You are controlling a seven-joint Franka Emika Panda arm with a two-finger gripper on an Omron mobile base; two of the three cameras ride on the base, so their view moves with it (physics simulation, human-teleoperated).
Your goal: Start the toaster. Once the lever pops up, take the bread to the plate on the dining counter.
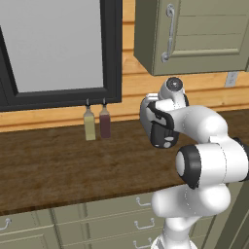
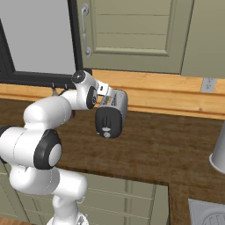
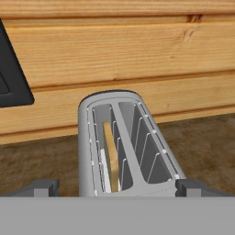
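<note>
Your gripper point(image 3: 117, 187) hangs with jaws spread wide and empty, straddling the near end of the toaster point(image 3: 121, 142), which sits on the dark wood counter point(image 2: 167, 145) against the plank wall. The bread point(image 3: 111, 156) stands in the left slot, at about 11 o'clock from the fingers. I judge waiting comes first — let the lever on the black end panel point(image 2: 108, 122) pop up, narrow the jaws on the bread, and lift straight up without nudging the body.
</note>
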